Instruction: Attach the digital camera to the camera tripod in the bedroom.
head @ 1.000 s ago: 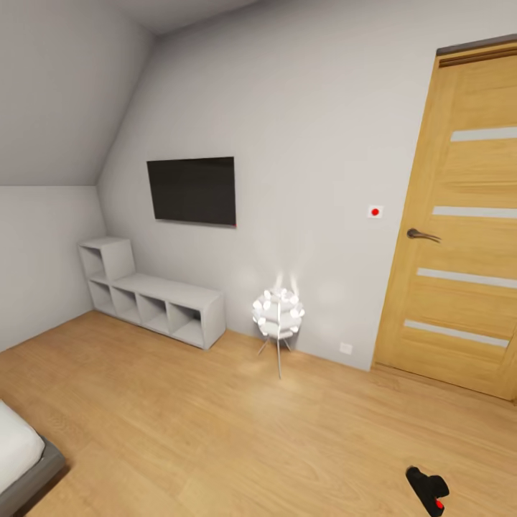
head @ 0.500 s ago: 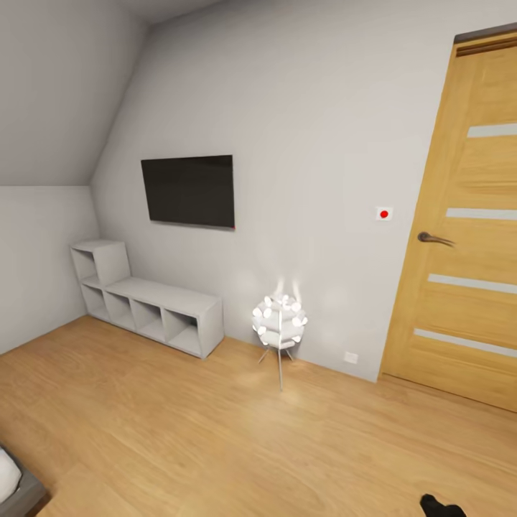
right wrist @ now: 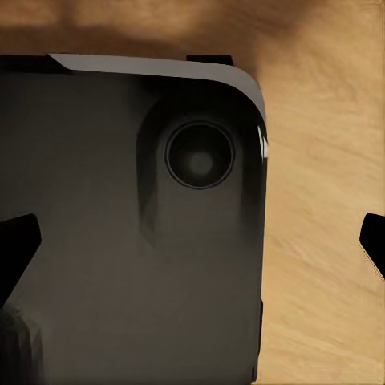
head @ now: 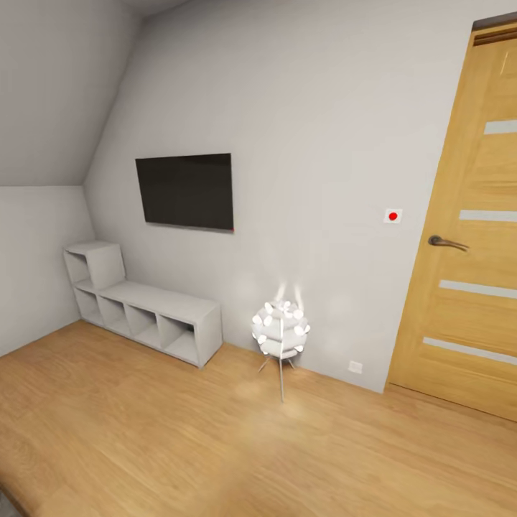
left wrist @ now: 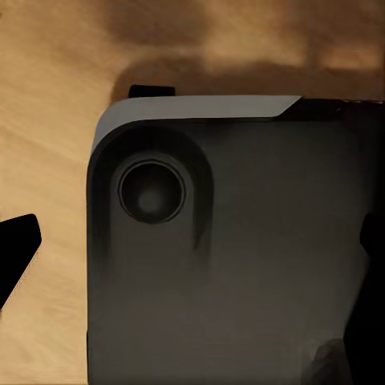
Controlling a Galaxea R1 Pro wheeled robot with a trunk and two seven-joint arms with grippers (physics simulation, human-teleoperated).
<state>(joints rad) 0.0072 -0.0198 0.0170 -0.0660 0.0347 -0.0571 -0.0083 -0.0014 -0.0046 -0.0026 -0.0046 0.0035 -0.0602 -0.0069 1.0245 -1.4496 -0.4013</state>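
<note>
Bedroom wall (head: pixel 316 129) faced head camera: TV (head: pixel 185 190), cubby shelf (head: pixel 143 309), globe lamp (head: pixel 280 330), wooden door (head: pixel 467 237). Both tools' fingertips were spread wide, holding nothing.

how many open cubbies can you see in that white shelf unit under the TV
5 in the white shelf unit: one raised cubby at the far left end, and four in a row along the floor beneath it, running right toward the lamp. No others are visible from this angle.
</note>
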